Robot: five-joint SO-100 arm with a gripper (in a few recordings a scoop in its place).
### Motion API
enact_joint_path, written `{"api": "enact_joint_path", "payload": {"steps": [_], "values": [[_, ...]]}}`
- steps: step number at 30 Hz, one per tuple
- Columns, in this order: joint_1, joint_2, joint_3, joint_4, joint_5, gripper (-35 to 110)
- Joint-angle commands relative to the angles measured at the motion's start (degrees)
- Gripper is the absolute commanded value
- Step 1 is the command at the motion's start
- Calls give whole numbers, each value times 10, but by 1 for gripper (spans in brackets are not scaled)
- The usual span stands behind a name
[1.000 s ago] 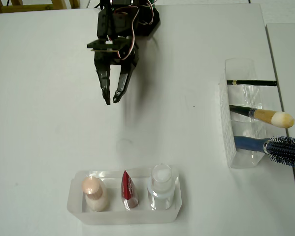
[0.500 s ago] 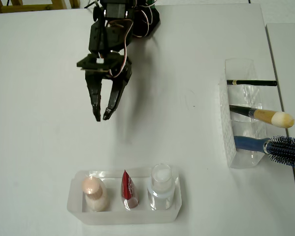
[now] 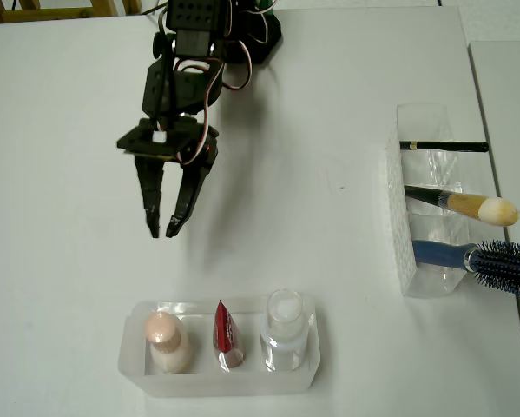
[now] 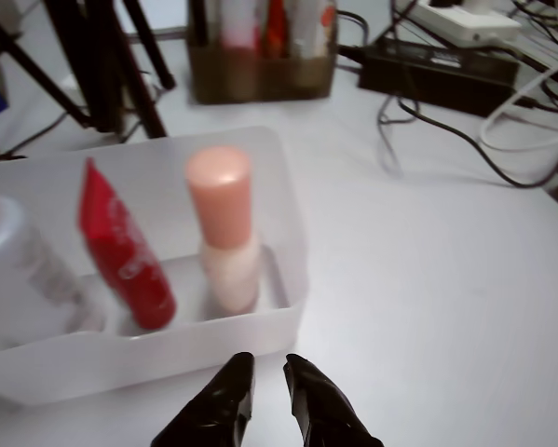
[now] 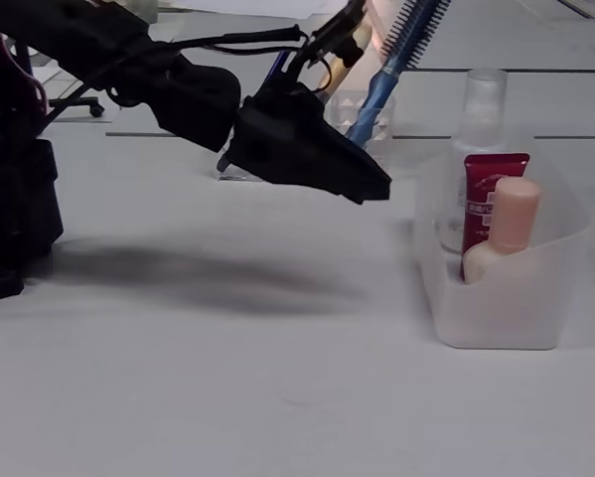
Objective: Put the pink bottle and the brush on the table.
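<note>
The pink bottle [image 3: 166, 339] stands upright at the left end of a clear tray [image 3: 225, 387], seen from above, its peach cap up. My black gripper [image 3: 162, 231] hovers over the white table [image 3: 329, 87], a short way behind the tray and in line with that bottle. Its fingers are slightly open with nothing between them. In the wrist view the gripper [image 4: 266, 365] points at the tray wall just before the pink bottle [image 4: 224, 223]. In the fixed view the gripper [image 5: 376, 189] is above the tabletop, left of the pink bottle [image 5: 506, 234]. The brush [image 3: 468, 205] lies across a clear holder at the right.
A red tube [image 3: 226, 334] and a clear bottle [image 3: 285, 326] share the tray. The clear holder [image 3: 416, 174] also carries a thin black stick [image 3: 442, 146] and a blue-handled hairbrush [image 3: 494, 261]. Cables [image 4: 446, 112] lie beyond the tray in the wrist view.
The arm has reached forward and swung left in the overhead view, bringing the gripper nearer the tray's left end. The fingers have spread a little.
</note>
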Motion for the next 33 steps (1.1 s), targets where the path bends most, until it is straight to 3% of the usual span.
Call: {"api": "enact_joint_path", "payload": {"steps": [1,21,33], "values": [[8,-5,-36,-16,-9,9],[9,-135,-183,-7,-10,31],[9,-224,-285,3,-25,34]]}}
